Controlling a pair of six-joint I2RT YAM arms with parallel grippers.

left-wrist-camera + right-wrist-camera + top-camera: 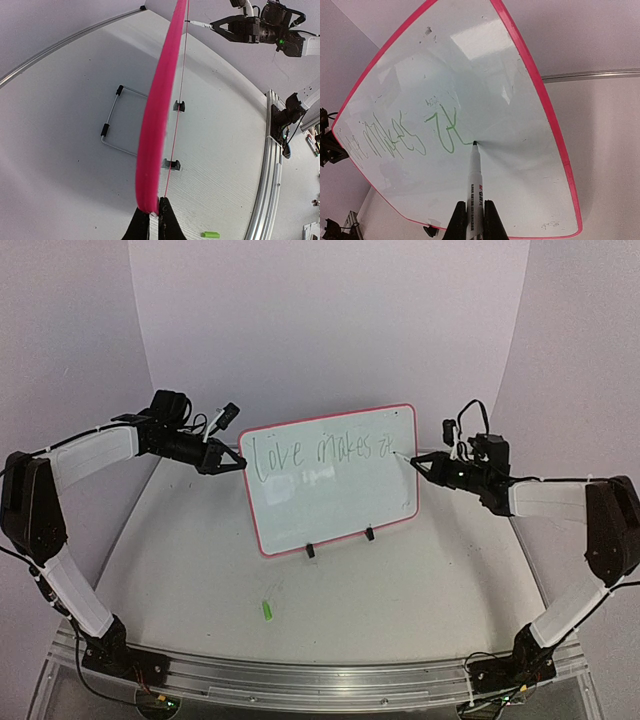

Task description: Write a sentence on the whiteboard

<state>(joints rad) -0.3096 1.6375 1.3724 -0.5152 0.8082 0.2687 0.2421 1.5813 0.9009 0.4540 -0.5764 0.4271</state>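
The whiteboard (340, 502) stands upright mid-table on two black feet (310, 550), its pink rim facing the arms. Green writing, the sentence (320, 452), reads about "Love makes it" along the top. My left gripper (238, 462) is shut on the board's left rim; in the left wrist view the rim (157, 110) runs edge-on up from that gripper (155, 212). My right gripper (476, 212) is shut on a white marker (476, 175). The marker's tip touches the whiteboard (485, 65) just right of the last green word of the sentence (442, 130). From above, the right gripper (415, 462) sits at the board's upper right.
A small green cap (267, 609) lies on the table in front of the board, also seen as the cap (210, 234) by the left wrist. A wire stand (112, 120) props the board from behind. An aluminium rail (300, 680) runs along the near table edge.
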